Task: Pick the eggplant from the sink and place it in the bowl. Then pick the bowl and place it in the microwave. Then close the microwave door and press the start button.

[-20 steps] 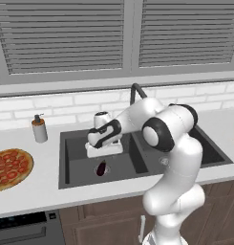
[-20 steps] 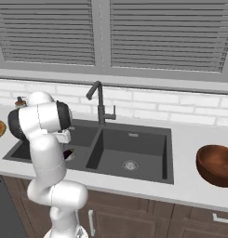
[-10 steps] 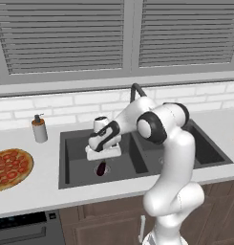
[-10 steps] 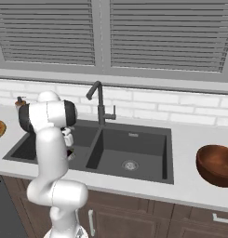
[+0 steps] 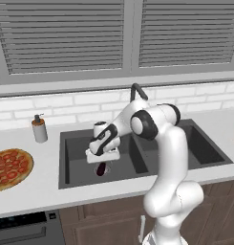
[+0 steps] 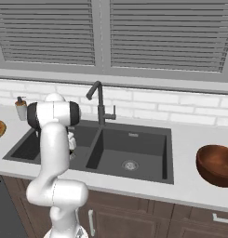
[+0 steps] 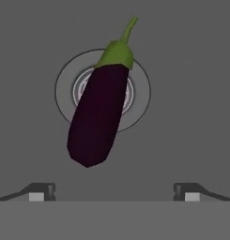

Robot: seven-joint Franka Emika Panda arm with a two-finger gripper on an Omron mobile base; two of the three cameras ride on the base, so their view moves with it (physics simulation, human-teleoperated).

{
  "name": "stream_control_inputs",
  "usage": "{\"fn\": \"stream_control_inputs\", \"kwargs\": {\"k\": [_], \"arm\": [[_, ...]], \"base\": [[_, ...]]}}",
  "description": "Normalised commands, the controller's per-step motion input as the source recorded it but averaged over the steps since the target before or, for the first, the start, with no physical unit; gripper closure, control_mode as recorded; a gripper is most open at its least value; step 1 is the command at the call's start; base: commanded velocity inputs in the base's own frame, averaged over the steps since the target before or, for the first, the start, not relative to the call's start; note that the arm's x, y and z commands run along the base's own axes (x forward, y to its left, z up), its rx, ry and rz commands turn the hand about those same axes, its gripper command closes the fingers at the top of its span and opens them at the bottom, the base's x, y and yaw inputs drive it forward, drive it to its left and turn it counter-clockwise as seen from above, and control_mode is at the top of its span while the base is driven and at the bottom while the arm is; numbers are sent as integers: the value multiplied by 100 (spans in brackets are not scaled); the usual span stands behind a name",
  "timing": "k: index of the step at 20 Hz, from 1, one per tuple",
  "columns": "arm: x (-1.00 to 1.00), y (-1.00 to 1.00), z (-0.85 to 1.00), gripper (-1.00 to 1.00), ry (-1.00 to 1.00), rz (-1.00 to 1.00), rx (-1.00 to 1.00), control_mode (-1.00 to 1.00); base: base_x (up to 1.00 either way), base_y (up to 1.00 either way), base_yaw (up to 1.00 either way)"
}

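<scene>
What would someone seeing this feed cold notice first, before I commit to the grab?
First, the dark purple eggplant lying across the round steel drain in the left basin of the sink, right under the open end effector. Next, the white arm bent low over that basin from the front. Last, the reddish-brown bowl on the counter to the right of the sink, and the pizza on the counter to its left.

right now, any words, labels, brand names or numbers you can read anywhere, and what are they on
None can be read.
The soap dispenser has a plain body with no label.
The eggplant, sink, bowl and pizza carry no writing.
The appliance panel under the counter shows faint marks too small to read.
</scene>
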Motion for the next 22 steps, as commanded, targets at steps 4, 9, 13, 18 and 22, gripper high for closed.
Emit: {"fn": "stream_control_inputs", "kwargs": {"k": [4, 9, 13, 18, 22], "arm": [[29, 11, -36, -100, 0, -4, 0, -100], [24, 5, -36, -100, 0, -2, 0, -100], [22, 4, -32, -100, 0, -2, 0, -100], [3, 0, -32, -100, 0, 0, 0, -100], [0, 0, -40, 100, 0, 0, 0, -100]], "base": [[0, 0, 0], [0, 0, 0], [0, 0, 0], [0, 0, 0], [0, 0, 0]]}}
